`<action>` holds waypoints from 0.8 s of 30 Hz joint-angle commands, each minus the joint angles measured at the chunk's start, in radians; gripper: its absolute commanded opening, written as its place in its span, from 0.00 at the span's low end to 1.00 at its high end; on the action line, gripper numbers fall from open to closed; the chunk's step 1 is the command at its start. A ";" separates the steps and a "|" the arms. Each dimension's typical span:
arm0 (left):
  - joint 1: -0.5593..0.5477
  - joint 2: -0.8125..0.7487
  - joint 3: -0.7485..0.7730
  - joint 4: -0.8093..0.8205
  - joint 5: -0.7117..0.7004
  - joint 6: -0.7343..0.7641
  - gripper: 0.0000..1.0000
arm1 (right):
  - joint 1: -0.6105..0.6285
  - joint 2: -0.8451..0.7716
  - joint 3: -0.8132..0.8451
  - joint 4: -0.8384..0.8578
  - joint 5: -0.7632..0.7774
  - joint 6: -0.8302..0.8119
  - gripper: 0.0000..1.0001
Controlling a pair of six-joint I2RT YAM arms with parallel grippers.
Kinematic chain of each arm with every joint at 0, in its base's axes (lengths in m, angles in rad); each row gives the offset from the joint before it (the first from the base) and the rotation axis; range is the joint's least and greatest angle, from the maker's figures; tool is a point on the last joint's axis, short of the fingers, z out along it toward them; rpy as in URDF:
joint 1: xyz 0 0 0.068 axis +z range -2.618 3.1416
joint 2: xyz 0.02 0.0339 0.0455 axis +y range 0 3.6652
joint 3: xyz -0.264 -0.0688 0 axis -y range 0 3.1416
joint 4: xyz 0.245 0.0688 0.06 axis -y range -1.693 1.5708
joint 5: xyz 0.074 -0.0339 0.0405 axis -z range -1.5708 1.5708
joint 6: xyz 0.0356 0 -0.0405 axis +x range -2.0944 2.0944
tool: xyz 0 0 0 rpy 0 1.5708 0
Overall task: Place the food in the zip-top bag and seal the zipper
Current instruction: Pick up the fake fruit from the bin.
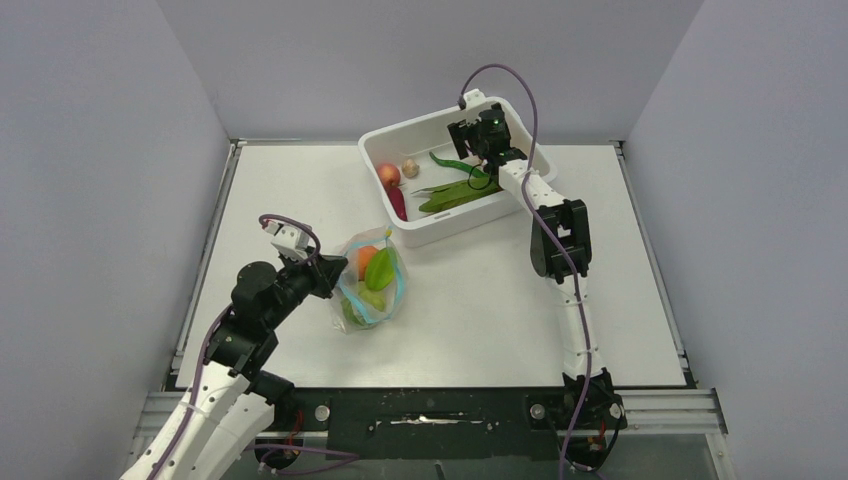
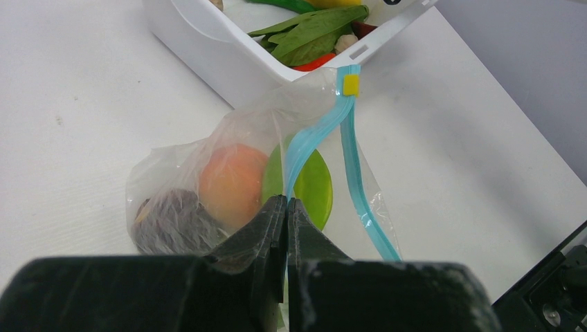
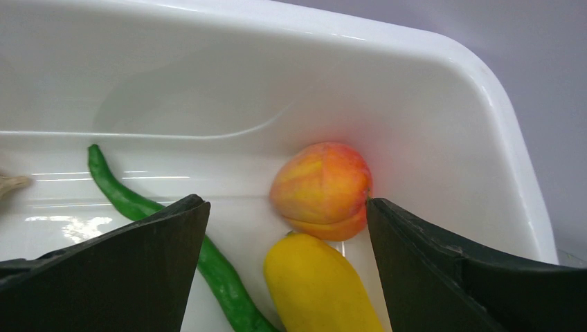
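The clear zip-top bag [image 1: 372, 290] lies on the table left of centre. It holds an orange peach [image 2: 232, 181], a green piece [image 2: 315, 185] and a dark fruit [image 2: 173, 223]. My left gripper [image 2: 286, 202] is shut on the blue zipper strip [image 2: 311, 135] at the bag's mouth; the mouth is open, and a yellow slider tab [image 2: 351, 84] sits at its far end. My right gripper [image 3: 287, 207] is open inside the white tub [image 1: 425, 230]. Between its fingers lie an orange-pink peach [image 3: 322, 188], with the right finger still above it, and a yellow fruit [image 3: 318, 290]. A long green pepper [image 3: 159, 218] lies by the left finger.
The tub also holds another peach [image 1: 389, 175], a pale mushroom [image 1: 410, 168], green leaves [image 1: 455, 193] and a red piece [image 1: 398, 204]. The tub's near corner [image 2: 221, 62] stands just behind the bag. Grey walls enclose the table on three sides.
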 commanded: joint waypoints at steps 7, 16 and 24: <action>0.007 0.031 0.007 0.042 0.004 0.012 0.00 | -0.066 0.092 0.127 0.023 -0.014 -0.060 0.96; 0.009 0.038 0.005 0.047 -0.001 0.008 0.00 | -0.083 0.159 0.154 0.047 -0.096 -0.063 0.90; 0.009 0.052 0.007 0.044 -0.005 0.004 0.00 | -0.083 0.155 0.123 0.087 -0.104 -0.056 0.67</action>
